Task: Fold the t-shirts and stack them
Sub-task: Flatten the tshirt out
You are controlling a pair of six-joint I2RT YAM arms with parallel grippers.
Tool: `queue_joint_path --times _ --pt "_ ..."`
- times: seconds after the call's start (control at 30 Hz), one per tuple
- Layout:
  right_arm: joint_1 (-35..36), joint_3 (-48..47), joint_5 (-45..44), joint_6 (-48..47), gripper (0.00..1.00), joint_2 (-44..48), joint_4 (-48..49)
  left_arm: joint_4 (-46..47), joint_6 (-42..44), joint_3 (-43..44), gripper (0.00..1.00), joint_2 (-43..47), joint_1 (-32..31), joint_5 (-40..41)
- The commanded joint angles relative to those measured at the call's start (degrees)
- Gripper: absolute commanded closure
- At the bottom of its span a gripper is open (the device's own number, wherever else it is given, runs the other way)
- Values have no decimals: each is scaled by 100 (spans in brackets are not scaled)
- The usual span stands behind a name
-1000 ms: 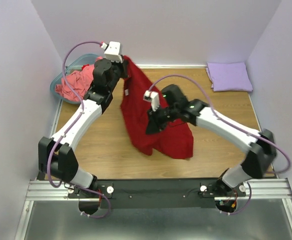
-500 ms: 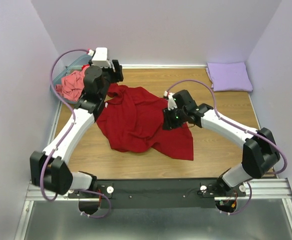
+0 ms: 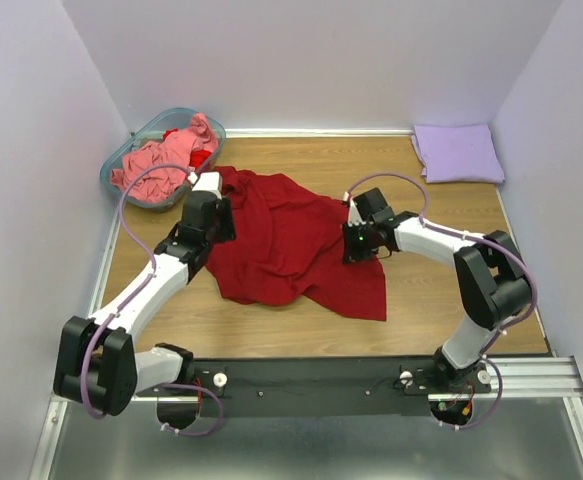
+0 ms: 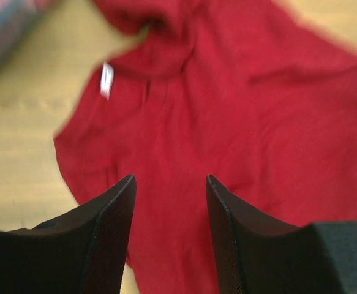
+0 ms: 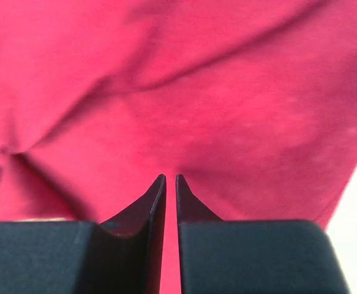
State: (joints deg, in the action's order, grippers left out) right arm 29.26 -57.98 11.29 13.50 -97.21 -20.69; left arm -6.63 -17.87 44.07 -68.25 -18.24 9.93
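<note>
The dark red t-shirt (image 3: 291, 240) lies crumpled and partly spread in the middle of the wooden tabletop (image 3: 441, 270). The left fingers (image 4: 105, 226) stand apart just above its left edge and hold nothing; a small white label (image 4: 106, 79) shows near the collar. The right fingers (image 5: 147, 208) are almost together over the shirt's right side; I cannot tell if they pinch cloth. The lavender t-shirt (image 3: 458, 152) lies folded in the far right corner. The salmon-pink t-shirt (image 3: 151, 165) is inside the teal basket (image 3: 108, 178), far left.
</note>
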Motion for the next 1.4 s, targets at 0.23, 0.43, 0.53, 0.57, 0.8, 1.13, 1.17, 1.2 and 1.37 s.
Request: queue_joint_path --times 0.23,0.43,0.53,0.57,0.8,1.13,1.17,1.2,1.37 --pt "-1920 874 -591 987 97 114 399 -93 -358 -127 45 -479 -4 -132" --pt "-2451 1253 -594 1358 79 1228 820 -189 -471 -162 44 -655 -4 -89" --pt "-2425 1210 45 1086 59 1546 847 -277 -655 -206 42 -628 -4 78" --pt "-2381 1210 197 998 56 1599 838 -312 -657 -215 41 -628 -4 131" --pt "-1354 1061 690 672 49 1627 847 -671 -1526 -540 42 -418 5 798" --pt "-456 603 725 514 45 967 970 -585 -1957 -848 50 -645 189 519" --pt "-438 568 865 488 45 941 979 -585 -1975 -857 50 -698 189 501" --pt "-430 490 936 426 44 914 979 -602 -1992 -857 50 -812 189 509" --pt "-315 305 1060 277 40 695 1005 -751 -1984 -734 51 -1111 198 597"
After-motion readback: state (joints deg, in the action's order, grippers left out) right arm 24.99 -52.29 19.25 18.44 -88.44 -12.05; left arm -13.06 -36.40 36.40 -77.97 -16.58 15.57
